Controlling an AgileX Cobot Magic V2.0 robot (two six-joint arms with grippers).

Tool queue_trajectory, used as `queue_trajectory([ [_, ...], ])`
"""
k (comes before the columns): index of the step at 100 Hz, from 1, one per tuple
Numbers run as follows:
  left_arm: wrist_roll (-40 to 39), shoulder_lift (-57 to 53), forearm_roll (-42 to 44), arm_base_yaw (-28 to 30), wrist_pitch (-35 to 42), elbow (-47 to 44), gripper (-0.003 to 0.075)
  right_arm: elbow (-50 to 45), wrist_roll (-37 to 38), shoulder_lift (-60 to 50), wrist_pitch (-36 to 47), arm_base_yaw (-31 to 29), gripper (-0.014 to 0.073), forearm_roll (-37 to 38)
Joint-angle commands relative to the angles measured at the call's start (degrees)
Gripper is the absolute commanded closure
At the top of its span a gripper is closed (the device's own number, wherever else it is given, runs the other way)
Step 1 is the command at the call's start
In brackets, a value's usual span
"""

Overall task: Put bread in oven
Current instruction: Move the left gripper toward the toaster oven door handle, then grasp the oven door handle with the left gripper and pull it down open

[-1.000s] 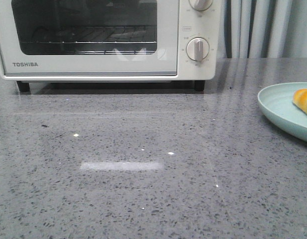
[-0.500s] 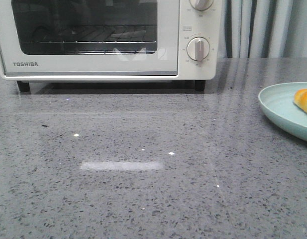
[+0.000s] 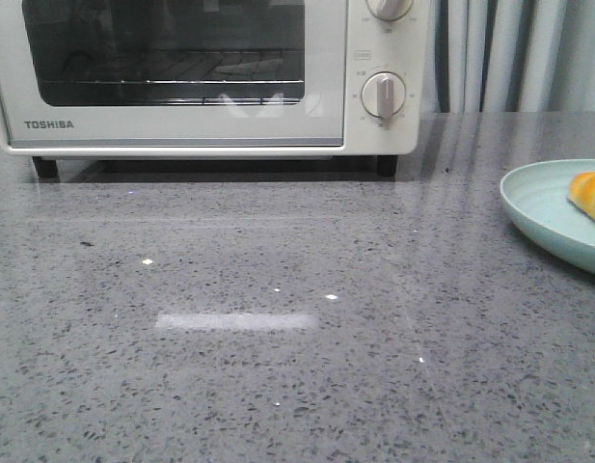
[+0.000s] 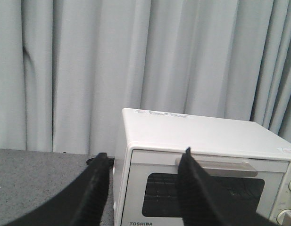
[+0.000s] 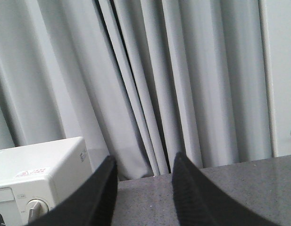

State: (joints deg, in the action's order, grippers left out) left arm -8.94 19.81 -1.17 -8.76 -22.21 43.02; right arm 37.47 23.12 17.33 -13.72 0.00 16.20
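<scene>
Take the TOSHIBA toaster oven (image 3: 201,77) as your landmark; it stands at the back of the grey speckled countertop (image 3: 278,318), its glass-windowed door shut, the wire rack (image 3: 172,82) visible behind the glass; two round white dials (image 3: 384,95) sit one above the other on the panel to the right of the door; the upper one is cut off by the frame. Well to the right of the oven and nearer to you, the croissant-shaped bread (image 3: 590,196) lies on a pale blue-green plate (image 3: 538,207); only its orange, cream-striped end shows at the edge of the front view. Your left gripper (image 4: 143,162) hangs in front of the oven with its black ribbed fingers (image 4: 95,188) spread apart and nothing between them; the door handle (image 4: 216,165) shows beyond them. Your right gripper (image 5: 144,167) is off to the oven's right side; its fingers (image 5: 187,188) are likewise parted and empty, facing the grey pleated curtain (image 5: 150,84) behind the counter.
</scene>
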Motion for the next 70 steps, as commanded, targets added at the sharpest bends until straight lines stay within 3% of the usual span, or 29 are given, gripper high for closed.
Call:
queue_trajectory([
  [1, 1.85, 3.78, -0.07, -1.38, -0.18, 6.53, 0.0425, 5.59, -2.24, 3.15, 0.46, 1.52, 0.0333, 0.88],
  [22, 6.17, 10.18, -4.34, -4.41, -7.12, 16.8, 0.0425, 13.46, -4.68, 8.05, -7.28, 7.92, 0.033, 0.77],
  [48, 14.54, 18.67, -14.19, -7.61, -11.36, 21.95, 0.0434, 18.57, -4.72, 13.33, -9.31, 16.4, 0.0335, 0.77],
  [70, 20.74, 25.36, -18.07, -9.74, -9.71, 21.95, 0.061, 19.84, -5.12, 15.94, -8.12, 18.75, 0.0345, 0.77],
])
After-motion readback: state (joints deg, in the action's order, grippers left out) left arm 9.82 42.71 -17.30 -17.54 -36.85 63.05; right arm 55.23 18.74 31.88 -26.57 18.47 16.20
